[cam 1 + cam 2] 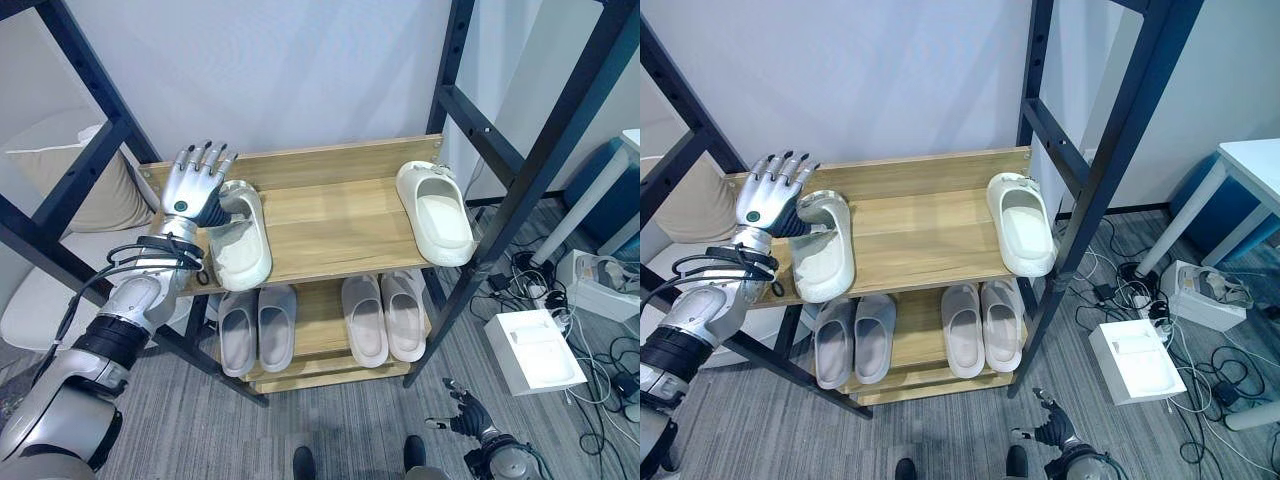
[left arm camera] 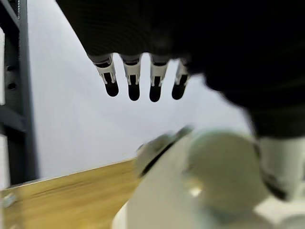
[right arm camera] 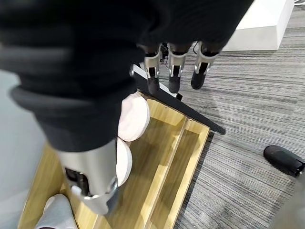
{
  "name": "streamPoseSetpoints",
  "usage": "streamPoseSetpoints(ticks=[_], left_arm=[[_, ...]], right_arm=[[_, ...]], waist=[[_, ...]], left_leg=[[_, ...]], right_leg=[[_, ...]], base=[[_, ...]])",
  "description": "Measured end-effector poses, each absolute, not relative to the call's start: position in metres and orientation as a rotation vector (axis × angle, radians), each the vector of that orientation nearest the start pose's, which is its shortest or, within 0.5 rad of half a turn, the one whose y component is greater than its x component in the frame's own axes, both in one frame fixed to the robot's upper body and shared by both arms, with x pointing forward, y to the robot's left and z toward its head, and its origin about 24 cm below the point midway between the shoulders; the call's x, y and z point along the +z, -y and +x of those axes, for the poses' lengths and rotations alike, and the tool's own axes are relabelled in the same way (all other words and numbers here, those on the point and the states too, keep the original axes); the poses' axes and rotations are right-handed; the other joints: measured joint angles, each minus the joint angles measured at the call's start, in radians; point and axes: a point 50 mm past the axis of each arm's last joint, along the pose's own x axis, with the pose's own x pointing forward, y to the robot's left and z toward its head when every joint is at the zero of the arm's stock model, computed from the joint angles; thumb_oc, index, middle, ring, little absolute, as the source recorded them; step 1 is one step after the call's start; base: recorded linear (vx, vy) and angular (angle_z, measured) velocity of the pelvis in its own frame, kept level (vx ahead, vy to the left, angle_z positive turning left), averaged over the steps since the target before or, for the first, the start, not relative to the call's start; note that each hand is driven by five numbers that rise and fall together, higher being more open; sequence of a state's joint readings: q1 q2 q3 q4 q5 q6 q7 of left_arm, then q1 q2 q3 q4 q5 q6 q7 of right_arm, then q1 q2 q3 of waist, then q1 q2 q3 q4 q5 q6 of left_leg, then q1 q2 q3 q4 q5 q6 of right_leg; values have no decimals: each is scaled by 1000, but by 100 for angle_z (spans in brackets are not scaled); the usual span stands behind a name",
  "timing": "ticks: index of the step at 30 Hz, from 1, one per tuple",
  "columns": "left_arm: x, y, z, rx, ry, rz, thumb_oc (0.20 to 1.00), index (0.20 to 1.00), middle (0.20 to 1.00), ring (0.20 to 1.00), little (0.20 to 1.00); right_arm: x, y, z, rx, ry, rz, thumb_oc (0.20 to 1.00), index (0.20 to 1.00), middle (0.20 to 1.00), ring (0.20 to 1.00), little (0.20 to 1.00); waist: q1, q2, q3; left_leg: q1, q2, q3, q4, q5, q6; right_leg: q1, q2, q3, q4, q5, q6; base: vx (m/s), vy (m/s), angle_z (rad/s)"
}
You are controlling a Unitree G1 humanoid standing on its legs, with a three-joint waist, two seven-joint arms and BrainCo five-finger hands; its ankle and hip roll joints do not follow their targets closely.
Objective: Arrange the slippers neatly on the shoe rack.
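From the left eye view, the shoe rack has two wooden shelves. On the top shelf, one white slipper lies at the rack's left end and a second white slipper at its right end, well apart, both with toes toward the wall. The left hand rests at the toe end of the left slipper, fingers straight and spread, pointing toward the wall behind the rack. It seems to be steadying or nudging the slipper rather than gripping it, probably so the slipper sits square with the shelf. On the lower shelf, two pairs of grey slippers stand side by side, already tidy. The right hand hangs low over the carpet in front of the rack's right post, idle.

The right eye view shows the same layout. The top pair is split across the rack, so, in my judgement, one slipper has to be brought beside the other.

In the left wrist view, the fingers extend straight above the slipper's white rim, clamped on nothing.

In the right wrist view, the right hand's fingers hang loose and apart over the carpet beside the rack.
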State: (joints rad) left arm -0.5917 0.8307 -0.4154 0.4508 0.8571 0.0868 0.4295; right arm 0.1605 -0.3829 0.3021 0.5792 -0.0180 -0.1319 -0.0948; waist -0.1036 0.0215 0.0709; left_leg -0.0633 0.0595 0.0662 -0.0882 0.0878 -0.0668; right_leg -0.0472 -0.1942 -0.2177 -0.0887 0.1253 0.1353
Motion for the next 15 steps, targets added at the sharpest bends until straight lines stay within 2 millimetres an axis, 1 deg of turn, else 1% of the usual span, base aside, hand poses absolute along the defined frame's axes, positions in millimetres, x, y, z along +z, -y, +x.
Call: streamPoseSetpoints(ticks=[3,7,8,9,10,15], left_arm=[[157,-272,341,327,314,1800,1000,1000,1000,1000,1000],[155,-277,341,333,281,1810,1000,1000,1000,1000,1000],[155,-278,341,336,276,1811,802,802,802,802,802],[156,-278,342,337,276,1811,802,802,802,802,802],[156,-278,342,336,276,1811,200,200,200,200,200],[152,-278,342,328,260,1811,200,200,200,200,200]], right_arm=[[-98,216,153,128,-638,-458,1000,1000,1000,1000,1000],[-98,215,151,137,-635,-452,1000,1000,1000,1000,1000],[-98,215,151,137,-635,-452,1000,1000,1000,1000,1000],[-98,215,151,138,-634,-452,1000,1000,1000,1000,1000],[-98,215,151,138,-635,-451,1000,1000,1000,1000,1000],[-96,213,151,141,-623,-447,1000,1000,1000,1000,1000]], waist=[[0,-4,-1],[-3,-7,0],[-3,-7,0],[-3,-8,0],[-3,-8,0],[-5,-14,-1]], left_leg=[[-5,0,1,0,4,-6],[-6,1,3,0,4,-6],[-6,2,3,0,4,-6],[-6,2,3,0,4,-6],[-6,2,4,0,4,-6],[-17,3,14,0,4,-6]], right_leg=[[-5,1,2,0,1,0],[-8,2,3,0,1,1],[-9,2,4,0,1,1],[-9,2,4,0,1,1],[-9,2,5,0,1,1],[-28,4,20,0,1,-1]], base=[[0,0,0],[1,4,-1],[0,0,0],[0,0,0],[0,0,0],[-2,5,-5]])
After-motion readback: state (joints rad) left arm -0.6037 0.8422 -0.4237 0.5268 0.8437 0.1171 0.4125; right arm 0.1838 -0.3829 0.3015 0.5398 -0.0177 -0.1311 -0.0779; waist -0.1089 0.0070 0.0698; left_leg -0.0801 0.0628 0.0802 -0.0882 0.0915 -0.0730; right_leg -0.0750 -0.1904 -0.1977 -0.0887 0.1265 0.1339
